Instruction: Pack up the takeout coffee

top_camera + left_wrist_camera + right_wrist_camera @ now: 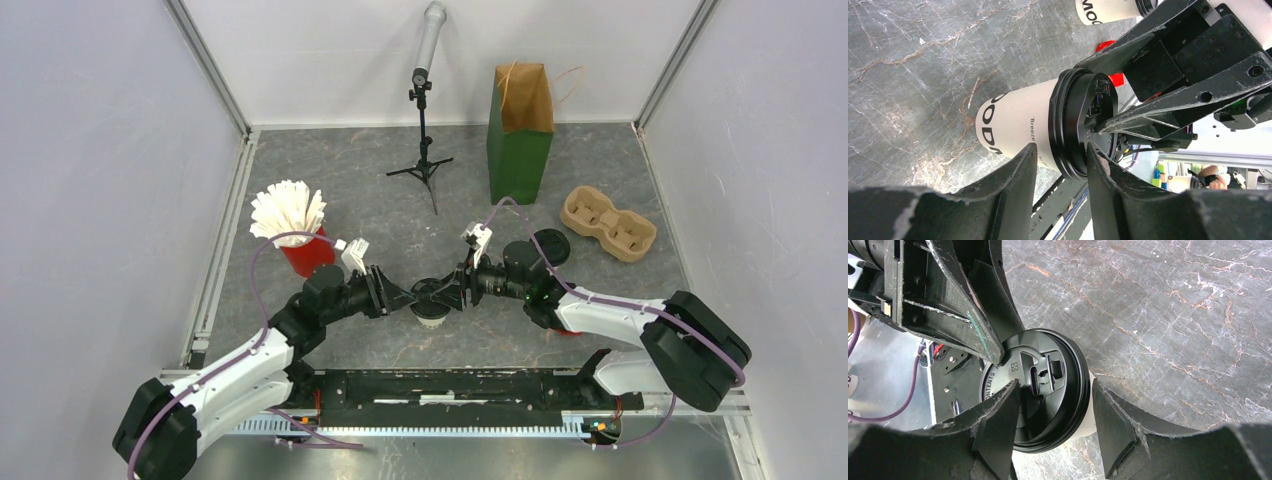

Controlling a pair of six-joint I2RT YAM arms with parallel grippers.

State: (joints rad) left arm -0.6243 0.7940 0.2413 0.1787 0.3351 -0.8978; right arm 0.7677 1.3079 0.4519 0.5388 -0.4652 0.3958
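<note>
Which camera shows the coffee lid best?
The right wrist view: the lid faces it, sip hole and lettering plain. The left wrist view sees the lid edge-on; the top view shows only a small dark disc.

Your left arm (235, 375) and right arm (610, 315): white shells, bulky black joints. A lilac cable (256, 262) loops off each. On the right gripper (1088, 98): matte black body, small screws dotted over it. On the left gripper (1062, 150): black wedge fingers (1008, 190), edges chipped pale.
</note>
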